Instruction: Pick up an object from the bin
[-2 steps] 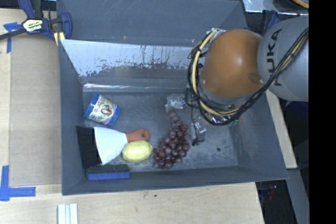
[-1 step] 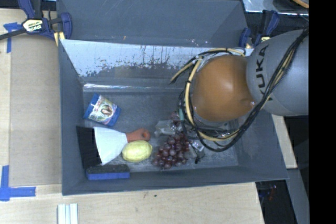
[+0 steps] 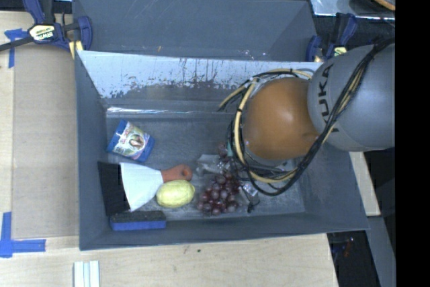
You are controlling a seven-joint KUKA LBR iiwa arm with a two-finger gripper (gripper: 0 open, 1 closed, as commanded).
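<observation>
Camera view from above: I have the arm point(image 3: 356, 101) in from the right, its orange wrist cover point(image 3: 279, 121) hanging over the right half of the grey bin point(image 3: 87, 144). Below the cover, the claw point(image 3: 227, 179) sits low at the bin floor, right at the upper edge of a dark purple bunch of grapes point(image 3: 218, 197) that lies near the front wall. The cover and cables hide most of it, so I cannot tell whether the claw is apart or together, and I see nothing held in it.

The grapes look like the likely pick, being the thing nearest the claw. Just to their left lies a yellow-green lemon-shaped fruit point(image 3: 175, 195), with a small orange-red piece point(image 3: 177, 173) above it (the handle of a scraper). Further left are the scraper's white blade point(image 3: 140, 186), a black block point(image 3: 111, 188) and a blue bar point(image 3: 138, 220) along the front wall; a blue and white tub point(image 3: 131, 142) lies apart, toward the back left.

My guess is that the wrist came down steeply because the grapes sit close to the front wall. A bunch like that is lumpy and may slip, or drag the fruit beside it.
</observation>
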